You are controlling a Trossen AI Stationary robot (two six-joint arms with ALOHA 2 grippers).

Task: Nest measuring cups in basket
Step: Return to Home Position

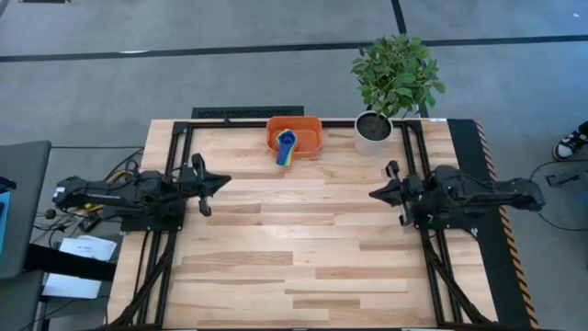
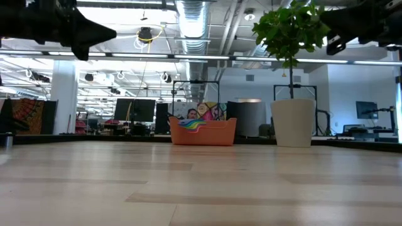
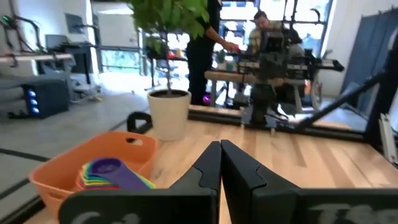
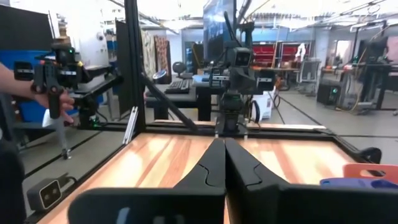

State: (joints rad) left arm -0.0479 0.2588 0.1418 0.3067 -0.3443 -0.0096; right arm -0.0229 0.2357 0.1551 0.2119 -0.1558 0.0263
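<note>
Light wooden plank table, seen from above, with a dark arm on a black frame at each side edge. The left gripper and the right gripper are held above bare wood at mid-table, pointing inward at one another and well apart. In both wrist views the jaws meet tip to tip and hold nothing. The step in hand is judged to be the return to rest. It is done well by drawing each arm straight back along its own side, jaws kept closed and raised, with no sweep towards the far edge where the containers stand. A white cylindrical plant pot carrying a leafy green plant stands at the far edge, near the right arm's side. Just beside it, not touching, sits the shallow orange plastic basket. Inside the basket lie the nested plastic measuring cups as one stack, a blue-violet cup uppermost. Their flat handles fan out in rainbow colours over the near rim. No loose cup shows on the table, so the nesting appears complete.
</note>
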